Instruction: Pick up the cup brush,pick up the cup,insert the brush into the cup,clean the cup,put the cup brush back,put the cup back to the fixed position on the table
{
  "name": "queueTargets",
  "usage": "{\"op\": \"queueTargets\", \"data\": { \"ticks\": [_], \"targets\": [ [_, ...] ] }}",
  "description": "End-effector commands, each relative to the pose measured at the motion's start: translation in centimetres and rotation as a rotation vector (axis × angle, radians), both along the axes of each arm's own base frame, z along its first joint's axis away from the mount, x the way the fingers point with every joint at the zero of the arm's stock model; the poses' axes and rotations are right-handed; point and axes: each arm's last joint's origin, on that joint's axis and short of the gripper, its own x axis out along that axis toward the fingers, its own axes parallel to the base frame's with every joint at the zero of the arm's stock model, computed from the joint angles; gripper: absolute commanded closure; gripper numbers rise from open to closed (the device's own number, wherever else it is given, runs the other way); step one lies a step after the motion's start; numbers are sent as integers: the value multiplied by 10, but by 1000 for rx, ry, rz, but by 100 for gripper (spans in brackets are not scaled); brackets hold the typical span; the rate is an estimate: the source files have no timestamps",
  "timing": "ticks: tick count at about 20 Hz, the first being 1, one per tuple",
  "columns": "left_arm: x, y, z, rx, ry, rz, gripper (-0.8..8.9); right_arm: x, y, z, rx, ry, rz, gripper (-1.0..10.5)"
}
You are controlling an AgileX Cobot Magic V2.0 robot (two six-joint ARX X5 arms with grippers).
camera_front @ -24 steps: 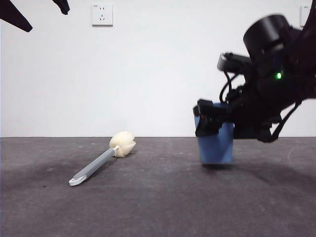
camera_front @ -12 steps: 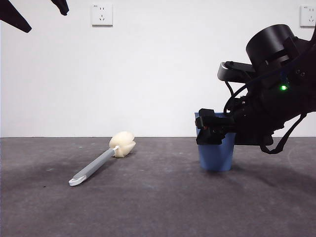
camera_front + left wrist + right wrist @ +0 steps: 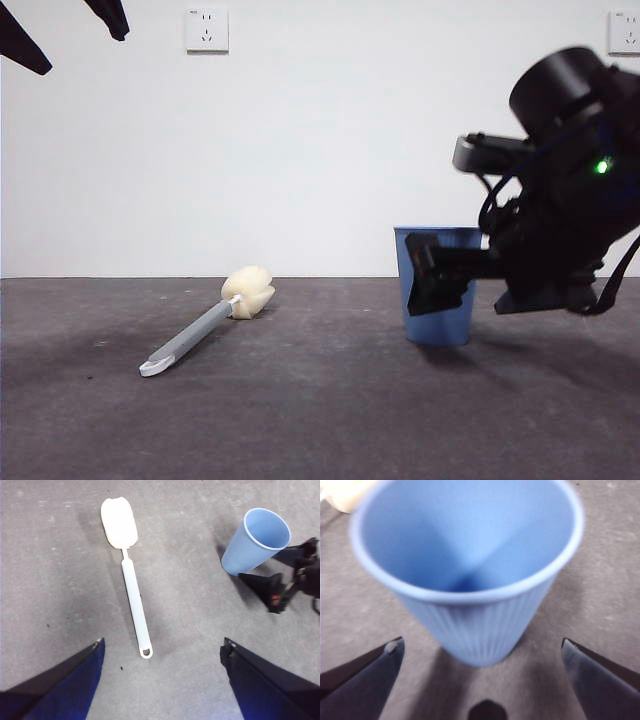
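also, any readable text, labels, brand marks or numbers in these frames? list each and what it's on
None can be read.
cup: ribbed blue wall, no print visible.
cup brush: plain handle and sponge, no mark visible.
wall socket: only its slots show, no lettering legible.
right end effector: black, with a green light on the arm behind it, no label readable.

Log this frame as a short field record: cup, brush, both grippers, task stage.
cup: upright on the table, empty, not gripped
brush: lying flat on table, apart from cup, sponge head toward the wall
right gripper: open, fingers either side of cup, not touching
left gripper: open, raised above brush
stage: both items set down
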Motion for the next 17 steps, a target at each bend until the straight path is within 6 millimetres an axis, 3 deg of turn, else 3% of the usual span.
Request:
{"op": "queueTargets", "data": {
  "ticks": [1,3,7,10,13,16,17],
  "targets": [
    [0,0,0,9,-5,-9,423,-11,1,12,21,46,-1,372],
    [-1,0,-1,14,6,-9,423,-28,2,26,49,133,-16,376],
    [-5,1,-5,46,54,-62,423,-85,6,64,47,251,92,382],
    [-9,1,-8,39,102,-152,433,-127,-5,90,68,346,203,384],
    [-14,0,-10,5,160,-235,437,-154,-23,116,97,409,252,398],
    [-18,-1,-12,-22,210,-304,480,-171,-38,141,131,400,279,648],
    [-19,0,-13,-25,223,-312,649,-176,-42,147,143,386,284,792]
  ]
}}
